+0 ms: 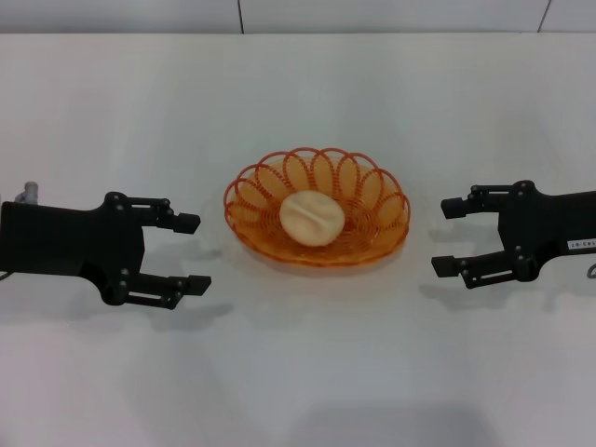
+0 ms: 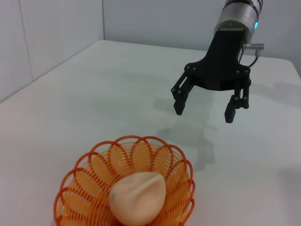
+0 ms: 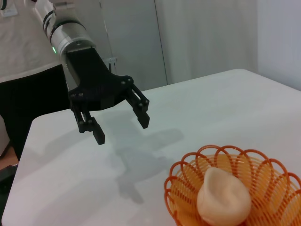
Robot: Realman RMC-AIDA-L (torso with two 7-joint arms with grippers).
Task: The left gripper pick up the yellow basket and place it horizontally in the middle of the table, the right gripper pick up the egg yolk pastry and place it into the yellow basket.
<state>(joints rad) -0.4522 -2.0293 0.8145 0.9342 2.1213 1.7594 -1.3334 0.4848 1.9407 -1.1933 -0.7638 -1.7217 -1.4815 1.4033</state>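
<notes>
1. The basket (image 1: 318, 214) is sitting flat near the middle of the white worktop (image 1: 298, 372), its long side running across the head view, with its looped rim facing up.
2. The pastry (image 1: 312, 218) is lying inside the basket, resting on the basket's floor near its centre, with a crease showing across its top.
3. The left end effector (image 1: 193, 252) is hovering to the left of the basket, near it but not touching it, with its fingers pointing toward the basket.
4. Its two fingers are standing wide apart and are gripping nothing.
5. The right end effector (image 1: 449, 237) is hovering to the right of the basket, near it but apart from it, with its fingers also pointing inward toward the basket.
6. Its fingers are likewise spread wide and are carrying nothing.
7. In the left wrist view, the basket (image 2: 124, 186) and pastry (image 2: 138, 197) are appearing in the foreground, with the right end effector (image 2: 204, 110) hanging above the worktop (image 2: 94, 94) beyond them and casting a shadow on it.
8. In the right wrist view, the left end effector (image 3: 122, 126) is hanging above the worktop (image 3: 70, 179), beyond the basket (image 3: 235, 188) and pastry (image 3: 223, 197).
</notes>
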